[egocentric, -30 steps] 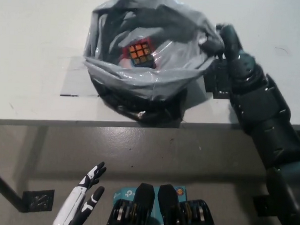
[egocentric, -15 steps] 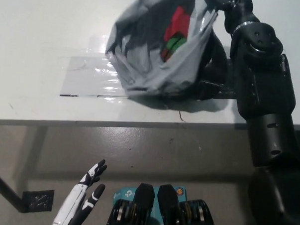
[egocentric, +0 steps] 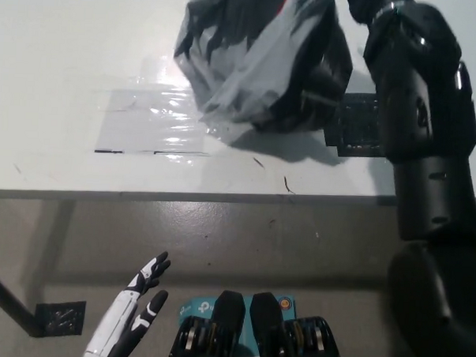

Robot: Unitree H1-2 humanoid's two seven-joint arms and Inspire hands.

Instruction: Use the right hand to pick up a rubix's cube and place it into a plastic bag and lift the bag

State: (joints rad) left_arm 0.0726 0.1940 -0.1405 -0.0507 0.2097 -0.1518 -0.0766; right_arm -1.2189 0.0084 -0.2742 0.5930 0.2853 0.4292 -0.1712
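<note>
Plastic bag (egocentric: 255, 61) risen higher off table (egocentric: 69, 76), hanging beside black right arm (egocentric: 418, 115), robot hand grip indiscernible

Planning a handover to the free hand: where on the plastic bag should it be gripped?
Grip the gathered top edge of the plastic bag, coming from above. The bag hangs bunched below the black right arm, heavy at the bottom. The right hand itself is out of frame. The white left hand rests open, low.
</note>
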